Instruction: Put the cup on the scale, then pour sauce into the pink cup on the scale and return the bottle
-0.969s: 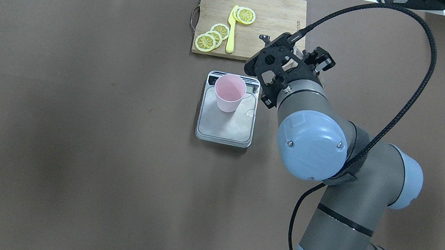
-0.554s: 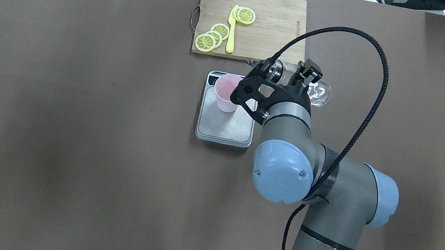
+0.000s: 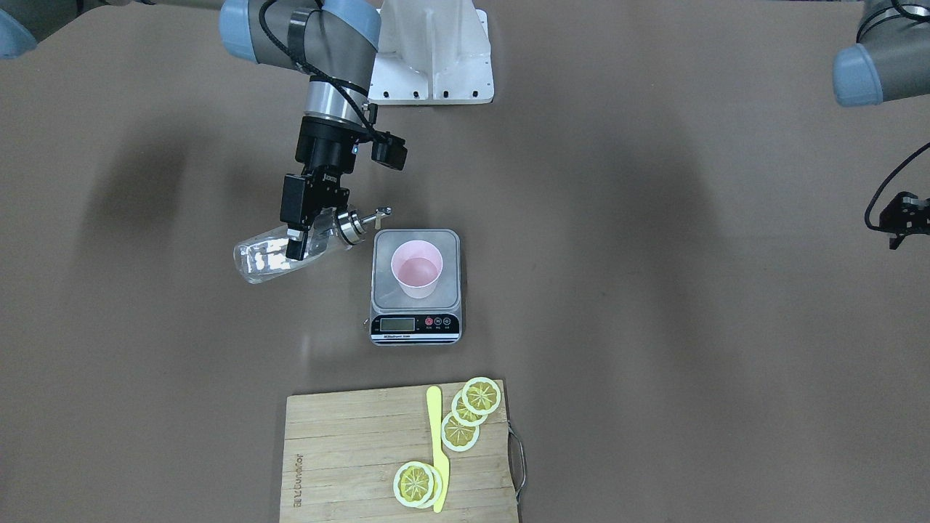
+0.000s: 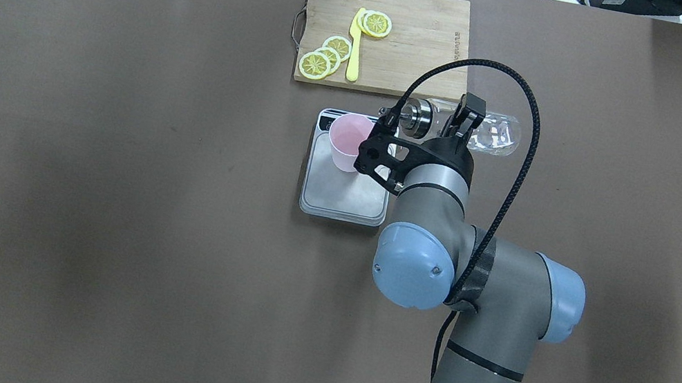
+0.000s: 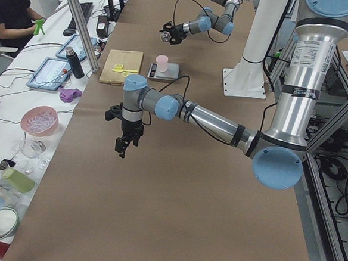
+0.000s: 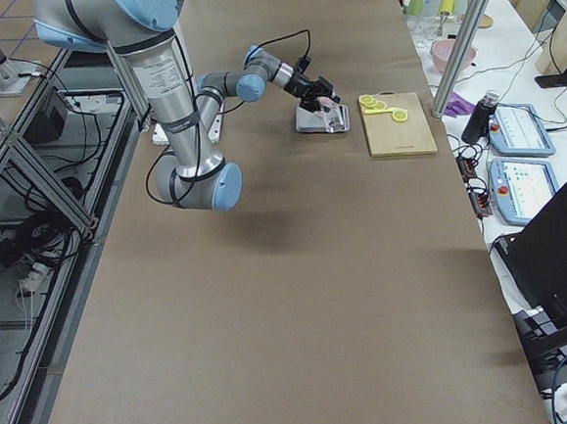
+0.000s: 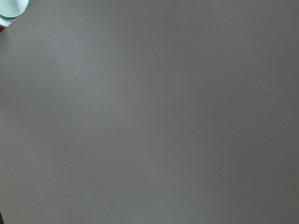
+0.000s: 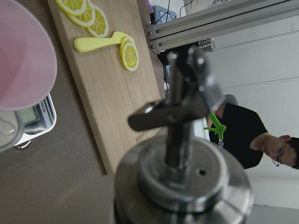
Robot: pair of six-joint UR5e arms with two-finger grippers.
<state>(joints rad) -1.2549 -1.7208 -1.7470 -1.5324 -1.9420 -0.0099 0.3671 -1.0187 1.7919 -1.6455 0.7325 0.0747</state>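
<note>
The pink cup stands upright on the scale, toward its display end. It also shows in the overhead view on the scale. My right gripper is shut on the clear bottle, held tilted almost level beside the scale. The bottle's silver spout cap points at the cup, just short of its rim. I see no stream. In the right wrist view the cap fills the front, with the cup at upper left. My left gripper hangs far off at the table's side; its jaws are open.
A wooden cutting board with lemon slices and a yellow knife lies just beyond the scale. The robot's white base is at the near table edge. Bowls and bottles stand past the far edge.
My right arm has swung in toward the scale. The bottle has tipped from steeply slanted to almost level, spout toward the cup. Cup and scale have not moved.
</note>
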